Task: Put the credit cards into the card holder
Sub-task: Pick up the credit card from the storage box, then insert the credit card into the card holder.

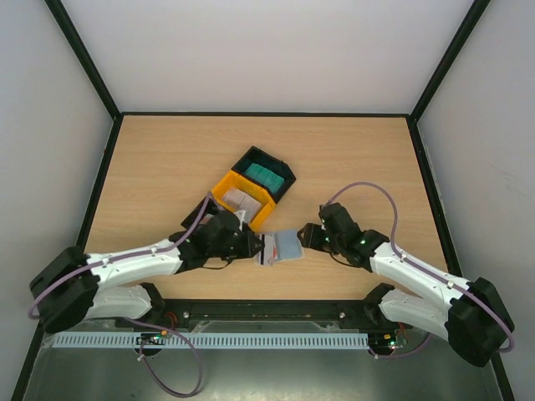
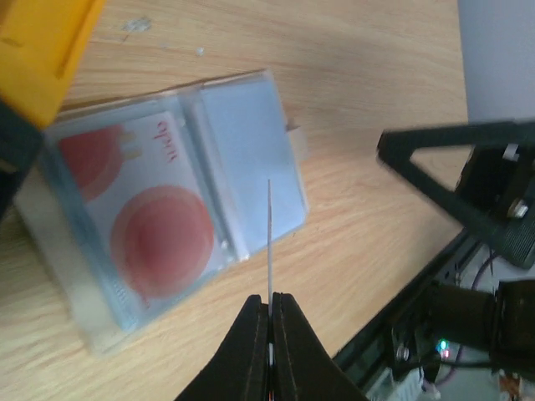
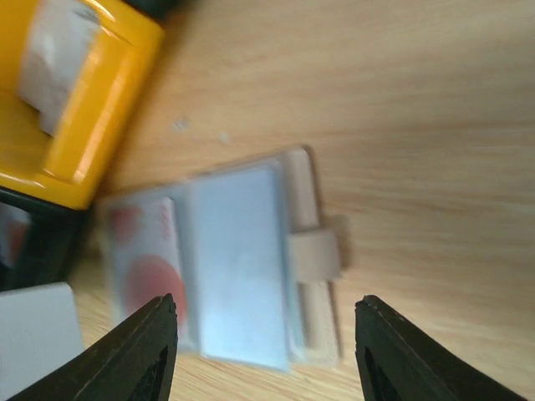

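Note:
The card holder [image 1: 286, 245] lies open on the table between the two grippers, light blue inside [image 2: 251, 150]. A white credit card with red blotches [image 2: 155, 221] sits in its left clear pocket. My left gripper [image 2: 270, 299] is shut on a thin white credit card [image 2: 270, 242], seen edge-on and held upright well above the holder's left half. My right gripper [image 3: 266, 334] is open, its fingers [image 3: 150, 351] straddling the holder [image 3: 234, 267] from above without touching it. The beige snap tab [image 3: 316, 255] sticks out on the holder's right side.
A yellow tray [image 1: 232, 187] with a grey-white card [image 1: 244, 200] and a joined black tray [image 1: 279, 164] with a teal card [image 1: 266, 174] stand just behind the holder. In the left wrist view the right gripper [image 2: 468, 180] is close on the right.

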You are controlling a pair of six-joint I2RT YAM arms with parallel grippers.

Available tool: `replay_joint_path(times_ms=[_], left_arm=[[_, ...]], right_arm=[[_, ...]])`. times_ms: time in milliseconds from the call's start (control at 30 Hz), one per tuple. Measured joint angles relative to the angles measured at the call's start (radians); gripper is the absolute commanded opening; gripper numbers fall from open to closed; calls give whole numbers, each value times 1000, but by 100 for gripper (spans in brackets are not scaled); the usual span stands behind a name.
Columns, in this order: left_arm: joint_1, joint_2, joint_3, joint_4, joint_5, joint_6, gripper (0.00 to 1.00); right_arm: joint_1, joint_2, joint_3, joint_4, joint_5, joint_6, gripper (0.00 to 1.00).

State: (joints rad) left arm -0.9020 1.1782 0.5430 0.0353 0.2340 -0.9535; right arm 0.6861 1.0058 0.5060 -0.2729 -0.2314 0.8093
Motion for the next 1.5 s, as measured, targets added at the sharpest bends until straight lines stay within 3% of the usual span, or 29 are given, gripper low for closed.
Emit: replay_joint_path(times_ms=[200, 633, 1067, 1500], left_arm=[[-67, 155, -18, 215, -127, -127, 3], [-66, 233, -36, 316, -178, -219, 2], [-50, 341, -37, 401, -163, -262, 3], [-39, 414, -18, 478, -148, -256, 3]], right_arm=[[48, 63, -10, -68, 28, -47, 60], [88, 188, -7, -61, 54, -84, 59], [89, 271, 15, -41, 66, -130, 34], [92, 298, 24, -21, 54, -130, 25]])
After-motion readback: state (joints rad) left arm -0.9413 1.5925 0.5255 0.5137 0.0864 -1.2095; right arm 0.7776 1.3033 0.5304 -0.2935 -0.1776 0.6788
